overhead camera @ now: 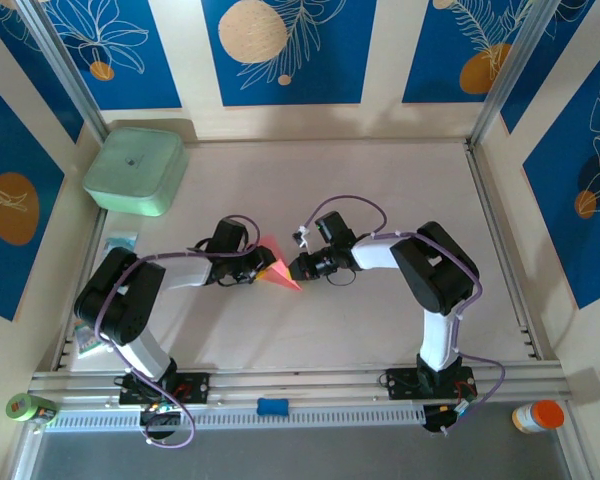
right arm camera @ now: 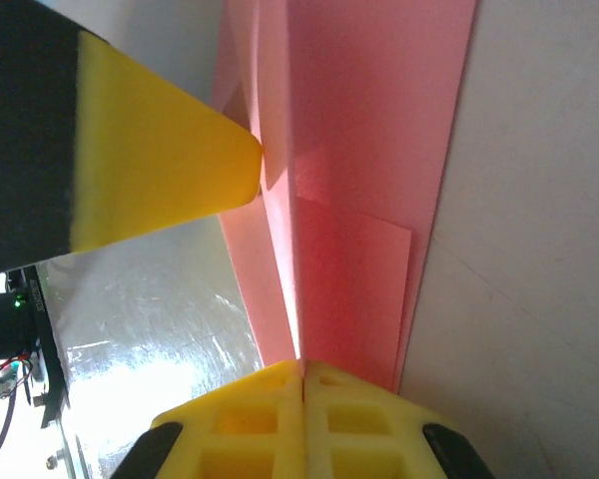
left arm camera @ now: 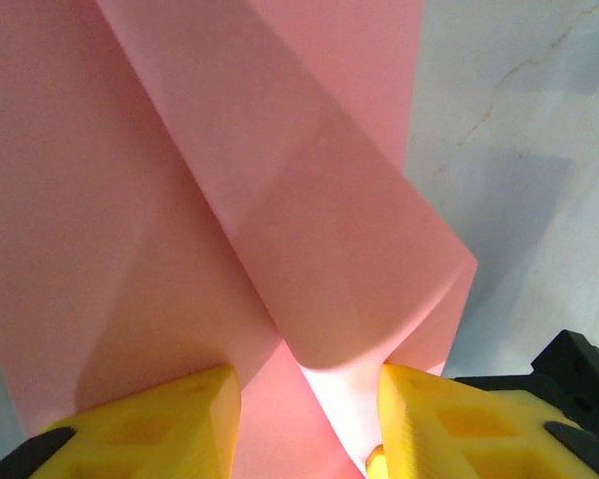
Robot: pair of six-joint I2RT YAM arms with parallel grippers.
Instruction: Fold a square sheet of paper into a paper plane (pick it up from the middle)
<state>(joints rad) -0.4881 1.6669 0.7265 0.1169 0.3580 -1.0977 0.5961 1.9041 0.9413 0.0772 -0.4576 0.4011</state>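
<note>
The square sheet of paper (overhead camera: 283,277) is pink and folded into a narrow pointed shape, held at mid-table between both grippers. My right gripper (overhead camera: 293,268) reaches in from the right. In the right wrist view it (right arm camera: 301,371) is shut, pinching the centre ridge of the paper (right arm camera: 359,150). My left gripper (overhead camera: 265,263) is at the paper's left side. In the left wrist view its yellow fingers (left arm camera: 180,419) stand apart, the gripper (left arm camera: 309,384) open around a bulging fold of the paper (left arm camera: 309,200). One left finger (right arm camera: 170,170) touches the paper's edge in the right wrist view.
A mint-green square box (overhead camera: 135,170) sits at the back left. Small clear packets (overhead camera: 120,242) lie along the left edge near the left arm. A green roll (overhead camera: 25,407), a blue piece (overhead camera: 272,405) and an orange-capped pot (overhead camera: 537,415) sit by the front rail.
</note>
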